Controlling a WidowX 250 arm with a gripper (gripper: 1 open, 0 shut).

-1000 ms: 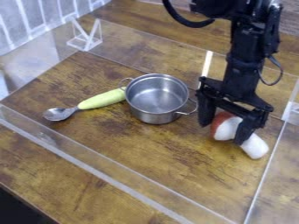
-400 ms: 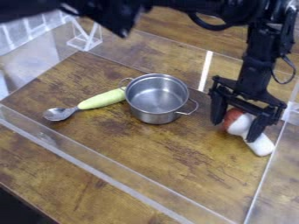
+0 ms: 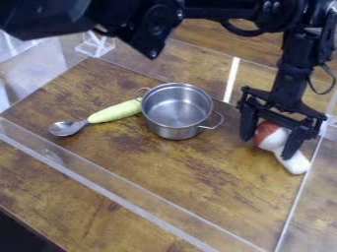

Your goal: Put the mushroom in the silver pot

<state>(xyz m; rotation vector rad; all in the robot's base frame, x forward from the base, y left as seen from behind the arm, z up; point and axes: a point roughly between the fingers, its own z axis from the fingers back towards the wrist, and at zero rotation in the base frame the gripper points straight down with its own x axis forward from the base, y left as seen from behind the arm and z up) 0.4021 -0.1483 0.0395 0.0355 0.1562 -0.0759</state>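
The mushroom (image 3: 279, 145) lies on the wooden table at the right, its reddish cap toward the pot and its white stem pointing to the lower right. My gripper (image 3: 281, 136) points straight down over it, open, with one black finger on each side of the cap. The silver pot (image 3: 178, 108) stands upright left of the gripper, with nothing visible inside, a small gap between its right handle and the near finger.
A grey metal spoon (image 3: 66, 127) with a yellow-green handle lies left of the pot. A clear plastic wall (image 3: 158, 221) runs along the table's front and right edges. A dark blurred shape (image 3: 118, 20) covers the top of the view.
The gripper has shifted right and sunk slightly, and now straddles the mushroom's cap. The dark blurred shape has spread across the top of the view.
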